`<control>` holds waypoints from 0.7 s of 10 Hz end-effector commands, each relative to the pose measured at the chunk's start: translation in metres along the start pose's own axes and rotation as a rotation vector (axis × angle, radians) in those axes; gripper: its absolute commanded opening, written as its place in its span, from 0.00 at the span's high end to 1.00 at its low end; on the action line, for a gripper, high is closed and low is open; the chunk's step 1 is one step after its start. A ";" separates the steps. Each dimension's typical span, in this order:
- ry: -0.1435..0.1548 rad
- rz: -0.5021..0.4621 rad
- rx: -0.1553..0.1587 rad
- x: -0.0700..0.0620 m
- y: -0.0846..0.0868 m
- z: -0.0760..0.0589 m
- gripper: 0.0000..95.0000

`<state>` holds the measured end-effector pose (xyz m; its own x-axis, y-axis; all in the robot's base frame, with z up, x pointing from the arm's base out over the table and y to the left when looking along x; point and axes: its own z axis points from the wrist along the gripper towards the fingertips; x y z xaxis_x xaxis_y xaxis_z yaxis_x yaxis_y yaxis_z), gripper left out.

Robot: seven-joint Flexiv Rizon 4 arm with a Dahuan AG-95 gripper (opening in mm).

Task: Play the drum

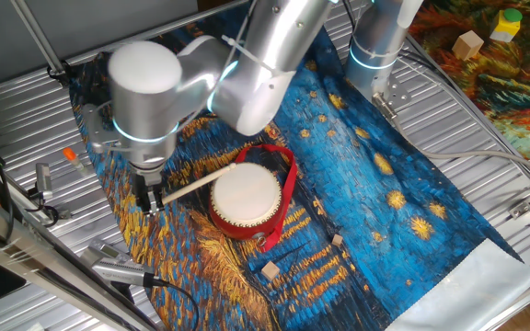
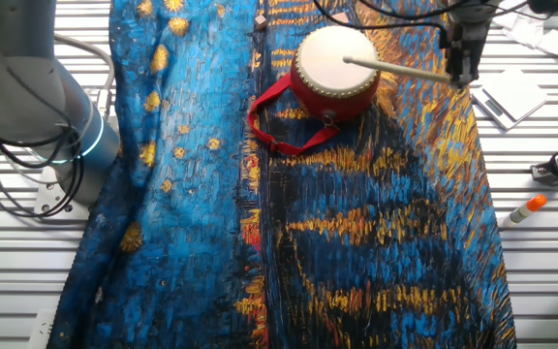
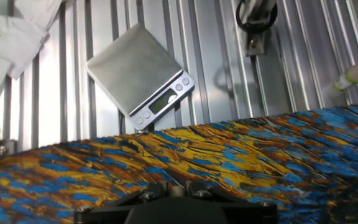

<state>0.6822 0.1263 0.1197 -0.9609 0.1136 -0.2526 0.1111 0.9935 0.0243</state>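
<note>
In one fixed view the bulky silver robot arm [image 1: 145,87] fills the foreground, its black two-finger tool [image 1: 151,198] pinching the end of a thin pale wooden stick [image 1: 196,179] whose far tip lies over the small round red drum with cream skin and red ribbon strap [image 1: 246,199], which sits on the blue-and-yellow painted cloth [image 1: 385,193] covering the ribbed metal table [image 1: 17,110]. In the other fixed view the cloth spreads across the foreground, and beyond it the drum [image 2: 335,70] stands near the cloth's far end, the stick [image 2: 395,69] reaching across its skin from the tool [image 2: 460,60] at the right. In the hand view the tool's dark base [image 3: 179,205] sits lowest, then the cloth, then a silver digital scale [image 3: 140,76] on the table; the drum is out of sight here.
</note>
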 end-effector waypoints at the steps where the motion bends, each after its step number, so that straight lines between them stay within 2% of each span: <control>1: 0.279 0.043 0.006 0.002 0.001 -0.005 1.00; 2: 0.350 0.067 0.000 0.002 0.001 -0.005 1.00; 3: 0.410 0.101 -0.028 0.002 0.001 -0.005 1.00; 4: 0.440 0.126 -0.043 0.002 0.001 -0.005 1.00; 5: 0.515 0.139 -0.049 0.002 0.001 -0.005 1.00; 6: 0.533 0.137 -0.040 0.002 0.001 -0.005 1.00; 7: 0.530 0.138 -0.040 0.002 0.001 -0.005 1.00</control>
<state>0.6765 0.1257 0.1253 -0.9712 0.2298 0.0624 0.2333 0.9707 0.0574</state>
